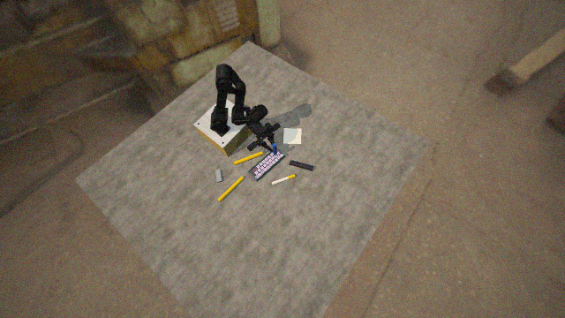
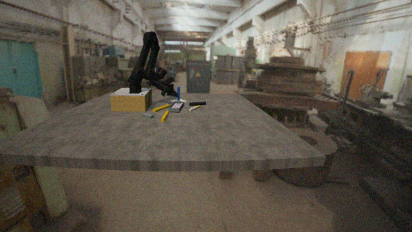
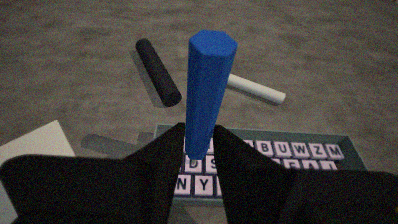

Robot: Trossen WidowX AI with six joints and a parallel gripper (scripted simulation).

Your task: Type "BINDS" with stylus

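Observation:
The blue stylus [image 1: 274,149] [image 2: 178,91] [image 3: 210,85] stands nearly upright between the fingers. My gripper [image 1: 272,150] [image 2: 177,95] [image 3: 199,130] is shut on it, above the end of the keyboard nearest the white note. The keyboard [image 1: 267,164] [image 2: 176,106] [image 3: 300,149] is a dark tray with pale pink lettered keys. In the wrist view the stylus's lower end appears at the top edge of the D key [image 3: 193,166]. Whether it touches or presses the key I cannot tell. B, U, W, Z, M, N and Y are readable; the fingers hide several other keys.
A white note [image 1: 292,136] [image 3: 42,145] lies beside the keyboard. A black cylinder [image 1: 302,165] [image 2: 197,103] [image 3: 159,72] and a white-and-yellow stick [image 1: 282,179] [image 3: 257,90] lie beyond it. Two yellow sticks [image 1: 248,158] [image 1: 230,189] and a small grey block [image 1: 218,176] lie on the other side.

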